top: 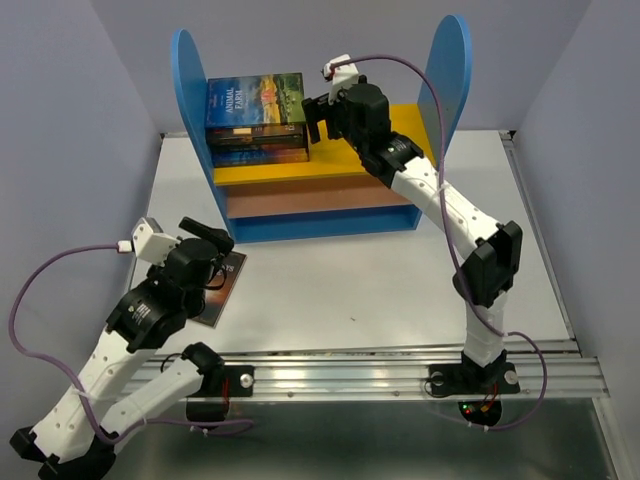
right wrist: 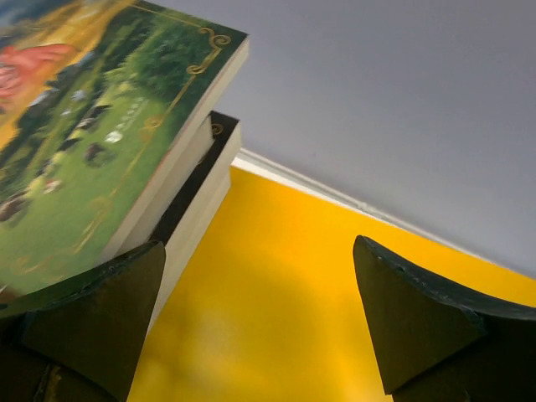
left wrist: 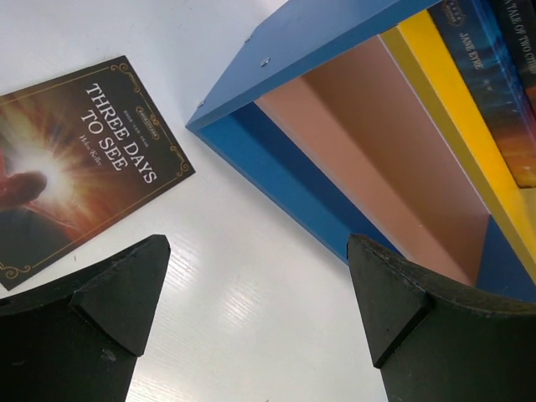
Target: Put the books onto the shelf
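We saw the right claw spread apart and empty, with a stack of colourful paperback books just left of it on the blue-sided shelf's yellow top board. The left claw was also apart, with a dark Three Days to See paperback ahead-left of it on the white bench.

The stack of books fills the left part of the yellow top board. The right part is bare, and the right claw, jaws wide, hangs over it just beside the stack. 2 tall blue side panels wall in both ends, and the grey wall stands behind. The lower board is open from the front. On the tabletop, 1 book lies flat near the left claw; the surface from there to the shelf is bare.
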